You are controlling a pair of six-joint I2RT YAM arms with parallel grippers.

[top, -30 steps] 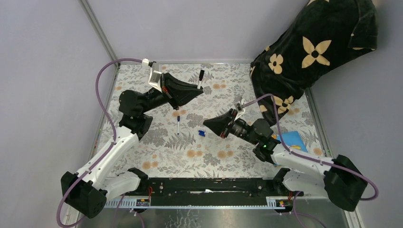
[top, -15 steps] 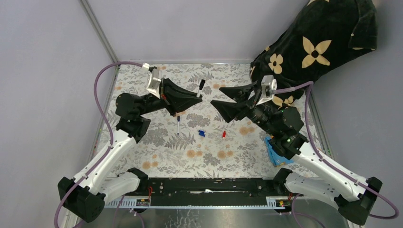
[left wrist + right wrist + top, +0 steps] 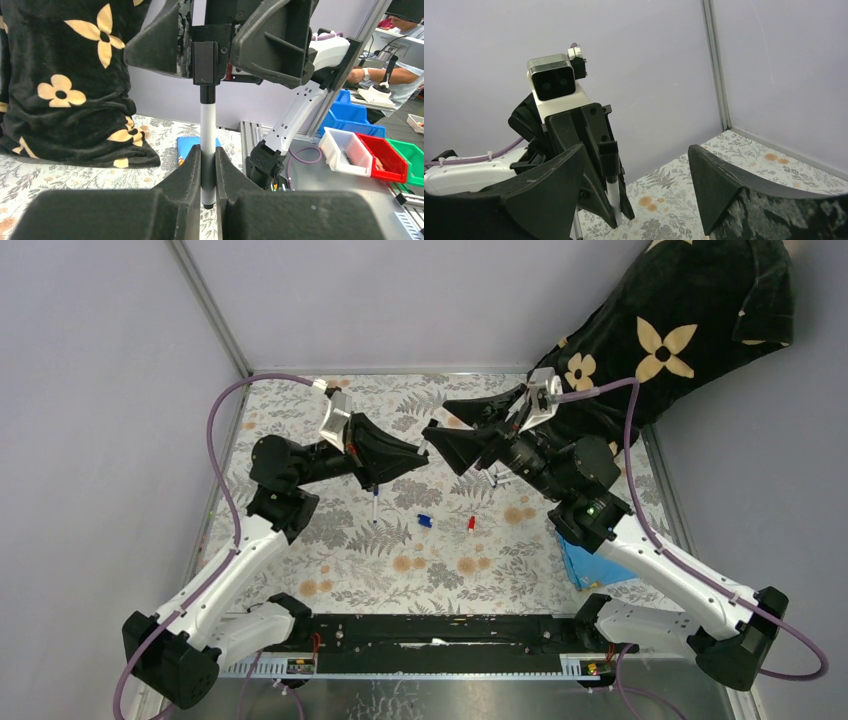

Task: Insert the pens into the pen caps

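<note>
My left gripper (image 3: 207,150) is shut on a white-barrelled pen (image 3: 207,122), held upright above the mat. A black pen cap (image 3: 205,62) sits on the pen's top end. My right gripper (image 3: 636,150) faces it with its jaws wide open. The capped end (image 3: 609,155) stands in the gap close to one finger, with no contact that I can see. In the top view the two grippers meet at the mat's far middle, left gripper (image 3: 418,452) and right gripper (image 3: 436,420). Another pen (image 3: 375,505), a blue cap (image 3: 424,521) and a red cap (image 3: 471,524) lie on the mat.
A black cloth with cream flowers (image 3: 660,340) drapes over the far right corner. A blue flat item (image 3: 585,565) lies by the right arm's base. The floral mat (image 3: 400,570) ends at metal rails, with grey walls on the left and behind.
My right arm swung up from the mat's middle to face the left gripper, and its jaws opened. A red cap now shows on the mat. The left gripper shifted slightly with its pen.
</note>
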